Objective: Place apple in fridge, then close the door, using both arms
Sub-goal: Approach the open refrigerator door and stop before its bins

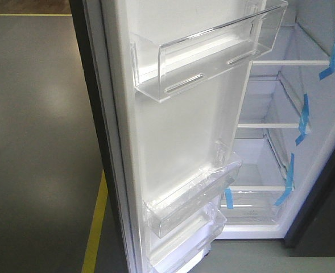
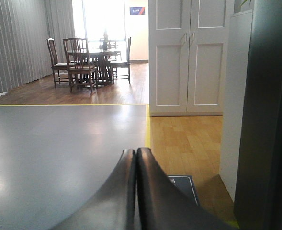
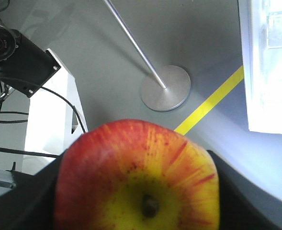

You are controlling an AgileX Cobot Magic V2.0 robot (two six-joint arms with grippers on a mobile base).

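**A:** Where is the apple sitting?

**B:** The apple (image 3: 131, 163) is sitting in the right gripper (image 3: 138, 201). Its black fingers (image 3: 26, 201) are pressing on both sides, and the stem end is facing the wrist camera.

**A:** Inside the fridge?

**B:** No. It is hanging over the grey floor (image 3: 203, 38), near a yellow line (image 3: 208, 108) and a round metal stand (image 3: 165, 88). The fridge (image 3: 270, 62) is glowing white at the upper right edge of that view, well apart from the fruit.

**A:** And the door?

**B:** The door (image 1: 178, 142) is standing wide open in the front view, with its white liner facing the camera. Clear bins (image 1: 213, 57) are hanging on it, one high and others low. To its right, white shelves (image 1: 289, 62) are showing, with blue tape (image 1: 302, 116) sticking to their right ends.

**A:** What is the left gripper doing?

**B:** The left gripper (image 2: 136, 155) is holding nothing. Its two fingers are lying together with the tips touching. It is pointing low over the grey floor toward a distant table (image 2: 90, 60) and a white cabinet (image 2: 186, 57).
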